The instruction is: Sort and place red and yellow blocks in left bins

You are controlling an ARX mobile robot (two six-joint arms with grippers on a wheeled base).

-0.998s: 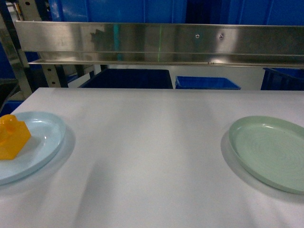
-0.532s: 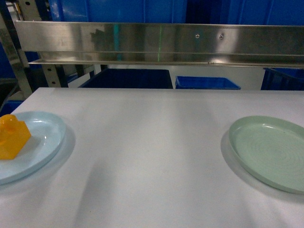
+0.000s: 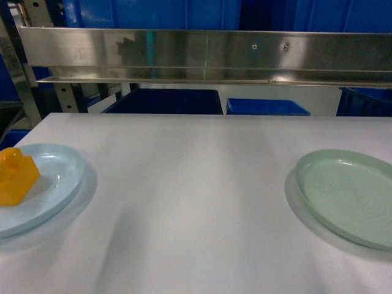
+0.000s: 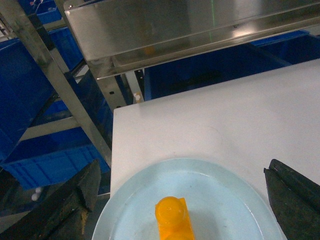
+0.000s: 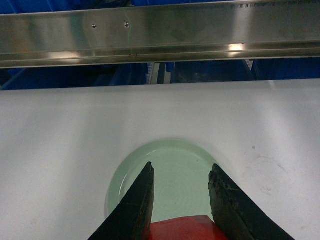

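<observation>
The right gripper (image 5: 181, 187) was clamped on the half-hidden red block (image 5: 182, 228) above the green plate (image 5: 167, 165); the left gripper (image 4: 182, 195) was spread over the yellow block (image 4: 174, 220).

The red block (image 5: 182, 227) is cut off by the bottom edge, between the right gripper's fingers (image 5: 137, 205).

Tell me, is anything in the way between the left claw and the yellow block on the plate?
Nothing visible is. In the left wrist view the left gripper is open, its fingers spread wide on either side of the yellow block, which stands on the pale blue plate. Only bare plate shows around the block.
</observation>
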